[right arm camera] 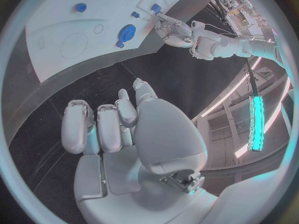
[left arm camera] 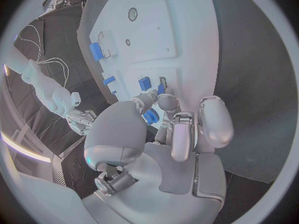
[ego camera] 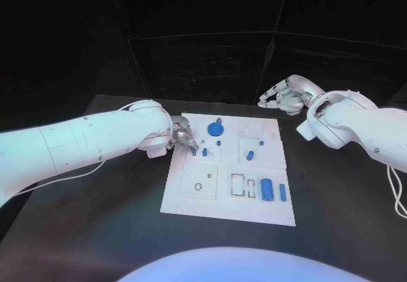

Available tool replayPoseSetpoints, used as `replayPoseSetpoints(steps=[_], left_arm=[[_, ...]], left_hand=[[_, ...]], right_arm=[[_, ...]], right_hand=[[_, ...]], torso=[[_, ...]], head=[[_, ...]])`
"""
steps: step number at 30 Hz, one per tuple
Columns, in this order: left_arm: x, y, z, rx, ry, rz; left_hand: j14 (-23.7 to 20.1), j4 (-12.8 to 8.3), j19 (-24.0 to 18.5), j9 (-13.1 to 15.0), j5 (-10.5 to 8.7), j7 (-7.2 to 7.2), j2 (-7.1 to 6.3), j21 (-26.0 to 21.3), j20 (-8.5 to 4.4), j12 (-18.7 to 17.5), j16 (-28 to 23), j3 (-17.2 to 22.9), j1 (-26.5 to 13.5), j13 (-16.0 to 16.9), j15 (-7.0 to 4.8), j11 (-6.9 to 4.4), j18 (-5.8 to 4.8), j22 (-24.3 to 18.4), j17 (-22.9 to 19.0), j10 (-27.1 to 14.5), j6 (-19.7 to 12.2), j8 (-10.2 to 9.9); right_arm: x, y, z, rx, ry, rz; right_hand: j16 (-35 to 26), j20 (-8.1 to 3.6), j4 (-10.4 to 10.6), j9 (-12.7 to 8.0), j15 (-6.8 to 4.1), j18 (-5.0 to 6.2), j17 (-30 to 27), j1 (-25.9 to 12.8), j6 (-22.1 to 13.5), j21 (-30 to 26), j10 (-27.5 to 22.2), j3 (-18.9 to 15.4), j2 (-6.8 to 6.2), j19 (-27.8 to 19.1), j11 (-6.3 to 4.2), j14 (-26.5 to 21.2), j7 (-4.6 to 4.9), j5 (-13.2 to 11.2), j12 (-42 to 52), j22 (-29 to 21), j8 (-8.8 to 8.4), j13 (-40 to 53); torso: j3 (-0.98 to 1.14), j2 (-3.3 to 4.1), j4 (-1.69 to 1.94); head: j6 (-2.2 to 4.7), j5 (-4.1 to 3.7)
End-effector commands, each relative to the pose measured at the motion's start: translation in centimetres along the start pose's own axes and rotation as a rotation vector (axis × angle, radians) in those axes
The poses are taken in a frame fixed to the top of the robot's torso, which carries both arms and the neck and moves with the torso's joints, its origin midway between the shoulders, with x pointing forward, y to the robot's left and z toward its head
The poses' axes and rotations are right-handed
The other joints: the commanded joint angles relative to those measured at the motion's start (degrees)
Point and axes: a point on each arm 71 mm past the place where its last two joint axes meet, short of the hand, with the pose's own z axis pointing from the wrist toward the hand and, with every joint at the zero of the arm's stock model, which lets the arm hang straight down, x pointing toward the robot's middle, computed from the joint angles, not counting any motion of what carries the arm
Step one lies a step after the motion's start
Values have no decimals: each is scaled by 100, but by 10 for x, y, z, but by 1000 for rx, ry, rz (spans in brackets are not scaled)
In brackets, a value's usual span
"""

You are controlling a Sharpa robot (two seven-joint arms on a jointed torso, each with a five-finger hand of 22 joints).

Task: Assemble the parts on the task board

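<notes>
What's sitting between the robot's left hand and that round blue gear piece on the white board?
In the head view, only a small grey stud and bare white task board lie between the left hand and the round blue gear.

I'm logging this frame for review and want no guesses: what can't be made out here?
- Whether the left hand holds or only touches a part: in the head view its fingers cover the spot; in the left wrist view the fingers hide the contact.
- The blue gear: left wrist view, mostly behind the hand.
- The board markings and small holes: head view, too small to read.
</notes>
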Motion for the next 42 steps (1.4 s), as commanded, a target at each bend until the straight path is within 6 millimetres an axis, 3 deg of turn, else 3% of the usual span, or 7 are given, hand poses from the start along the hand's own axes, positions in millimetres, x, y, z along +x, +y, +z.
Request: replayPoseSetpoints(steps=[1,10,13,33,42], left_arm=[[1,2,0,-17,9,16],[5,6,-1,-40,44,49],[6,7,-1,-48,56,60],[9,4,-2,-42,65,70],[8,4,0,-54,66,71]], left_hand=[[547,-442,30,-3,12,-74,61,25,-19,22,0,465,16,-6,-42,1,-27,0,1344,16,16,14],[547,-431,29,29,13,-102,26,23,-33,15,0,525,-9,-33,-58,-22,-28,5,1344,1,28,110],[547,-447,29,35,14,-107,13,21,-38,16,0,558,-1,-38,-63,-28,-28,4,1343,-1,21,133],[547,-458,29,41,13,-109,-7,21,-42,22,1,584,-2,-33,-67,-31,-28,7,1344,2,14,154],[545,-369,28,49,4,-127,-117,9,-51,31,-5,489,-151,-53,-74,-39,-27,-1,1333,8,24,223]], right_arm=[[-1,1,0,-5,2,-3],[-1,2,0,-8,0,-3],[-1,2,0,-9,-2,-3],[-1,2,0,-12,-1,-2],[-1,2,0,-12,-2,-2]], right_hand=[[-37,-11,7,-8,-55,38,-2,39,-39,-19,-49,41,-2,-20,1,196,2,36,-23,-4,31,-8],[-38,-11,14,-8,-55,37,-2,38,-39,-18,-44,46,0,-17,1,196,3,63,-14,-1,33,-1],[-38,-11,14,-8,-55,37,-2,38,-39,-18,-44,46,0,-17,1,196,3,63,-14,-1,33,-1],[-38,-11,14,-8,-55,37,-2,38,-39,-18,-44,46,0,-17,1,196,3,63,-14,-1,33,-1],[-38,-11,14,-8,-55,37,-2,38,-39,-18,-44,46,0,-17,1,196,3,63,-14,-1,33,-1]], torso=[[0,0,1],[-2,-4,-10],[-1,-4,2],[4,-5,-4],[2,-3,0]], head=[[0,-1],[-11,-12],[-11,-25],[-31,-9],[-34,-13]])
